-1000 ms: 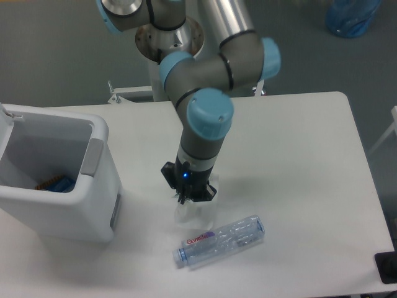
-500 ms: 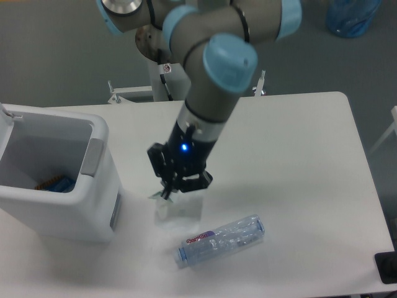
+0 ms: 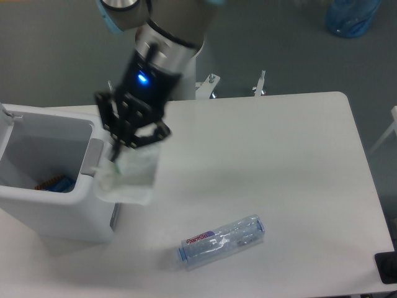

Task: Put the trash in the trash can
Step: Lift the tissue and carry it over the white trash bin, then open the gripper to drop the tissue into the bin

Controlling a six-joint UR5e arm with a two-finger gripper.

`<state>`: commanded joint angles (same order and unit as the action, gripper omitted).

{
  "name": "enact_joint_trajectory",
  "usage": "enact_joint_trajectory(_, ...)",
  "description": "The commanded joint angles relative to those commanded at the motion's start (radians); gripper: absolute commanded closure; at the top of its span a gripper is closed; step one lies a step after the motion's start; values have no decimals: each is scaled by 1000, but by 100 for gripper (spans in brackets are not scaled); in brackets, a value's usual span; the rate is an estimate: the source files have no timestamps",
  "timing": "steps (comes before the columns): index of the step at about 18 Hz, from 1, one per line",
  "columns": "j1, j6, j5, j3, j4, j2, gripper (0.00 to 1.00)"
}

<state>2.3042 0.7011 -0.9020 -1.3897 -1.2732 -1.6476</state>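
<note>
My gripper (image 3: 121, 149) is shut on the crumpled translucent white wrapper (image 3: 129, 177), which hangs below the fingers in the air. It sits right beside the right rim of the white trash can (image 3: 37, 217), just over its grey side panel. The clear plastic bottle (image 3: 219, 241) with a red-lettered label lies on its side on the white table (image 3: 298, 161), near the front edge, well to the right of my gripper.
Inside the trash can lie a blue and a brown object (image 3: 54, 184). A blue bag (image 3: 352, 17) sits on the floor at the far right. A dark object (image 3: 387, 267) is at the table's front right corner.
My gripper has lifted the wrapper off the table and carried it up and to the left, from beside the bottle to the trash can's right rim. The bottle has not moved.
</note>
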Motion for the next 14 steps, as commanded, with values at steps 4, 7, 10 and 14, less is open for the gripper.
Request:
enact_joint_trajectory(4, -71, -8, -8, -58, 9, 15, 100)
enact_joint_trajectory(7, -103, -12, -8, -74, 11, 11, 100)
enact_joint_trajectory(10, -120, -12, -8, -91, 12, 11, 92)
enact_joint_trajectory(14, -120, -6, -8, -97, 53, 12, 0)
